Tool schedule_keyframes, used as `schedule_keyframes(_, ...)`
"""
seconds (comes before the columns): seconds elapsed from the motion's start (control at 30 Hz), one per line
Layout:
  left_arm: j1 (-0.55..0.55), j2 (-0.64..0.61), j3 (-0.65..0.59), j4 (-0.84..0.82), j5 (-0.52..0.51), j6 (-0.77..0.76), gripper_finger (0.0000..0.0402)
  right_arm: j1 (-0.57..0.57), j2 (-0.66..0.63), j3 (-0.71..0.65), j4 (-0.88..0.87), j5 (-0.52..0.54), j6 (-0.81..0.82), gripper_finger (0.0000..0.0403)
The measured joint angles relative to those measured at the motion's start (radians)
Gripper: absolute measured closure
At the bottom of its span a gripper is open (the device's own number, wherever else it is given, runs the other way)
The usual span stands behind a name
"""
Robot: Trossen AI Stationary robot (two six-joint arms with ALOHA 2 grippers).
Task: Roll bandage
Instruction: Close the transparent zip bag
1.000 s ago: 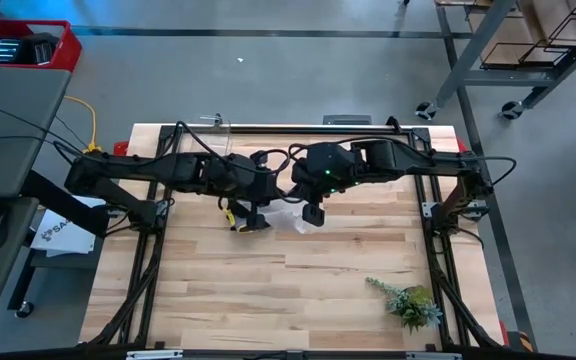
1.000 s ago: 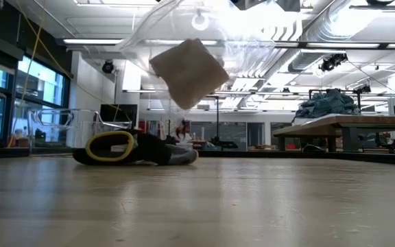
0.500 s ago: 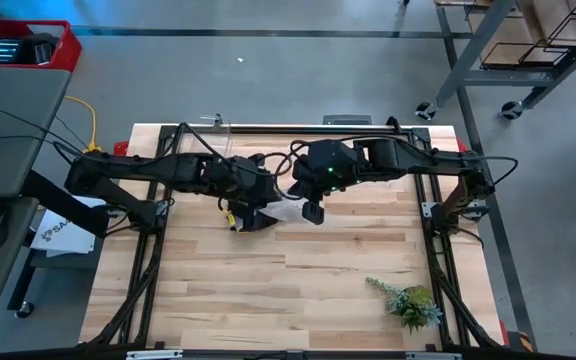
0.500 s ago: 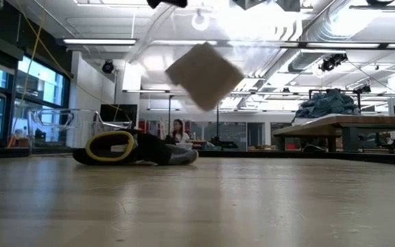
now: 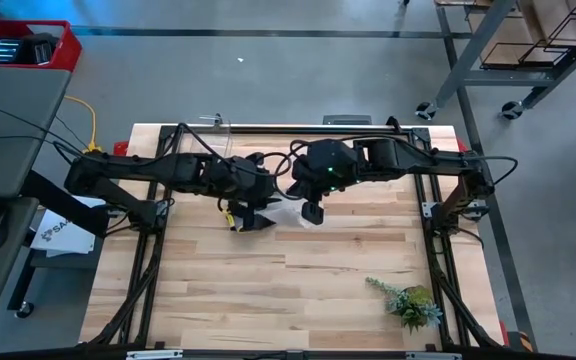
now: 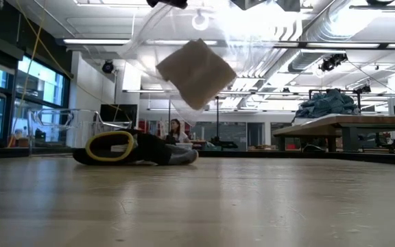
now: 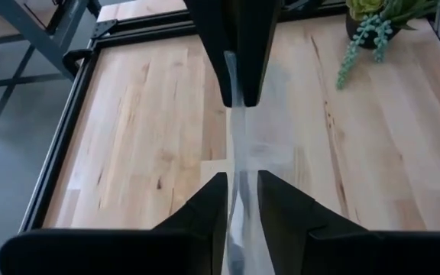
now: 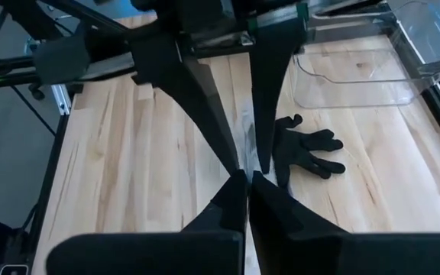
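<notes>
Both arms meet over middle of pale plank worktop (image 5: pixel 348 290), raised above it. Crinkly clear plastic bag (image 6: pixel 184 41) hangs between them; inside, flat tan bandage (image 6: pixel 196 73) — squarish, tilted on a corner, well off the wood. Right pincer (image 8: pixel 247 177) clamped tight on bag film. Left pincer (image 7: pixel 241 182) fingers slightly parted, film running between them. Black-and-grey glove (image 8: pixel 309 148) with yellow cuff lies flat on wood — near clear plastic tray (image 8: pixel 373 61).

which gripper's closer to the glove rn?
Left. The left gripper hovers right beside the glove; the right gripper hangs farther off, beyond the plastic bag between them.
</notes>
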Motion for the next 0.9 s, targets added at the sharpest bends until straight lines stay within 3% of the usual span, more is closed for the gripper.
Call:
schedule_keyframes(0.33,0.000,-0.115,0.003,-0.027,-0.032,-0.015,0.0332,0.000,0.001,0.000,-0.013,0.000,0.000,0.0403)
schedule_keyframes(0.53,-0.002,-0.087,0.003,-0.091,0.021,-0.044,0.0327,-0.002,0.001,0.000,-0.013,-0.001,0.000,0.0403)
schedule_keyframes(0.9,0.001,-0.052,0.002,-0.121,-0.048,-0.058,0.0242,-0.002,0.002,0.000,-0.013,-0.028,0.000,0.0403)
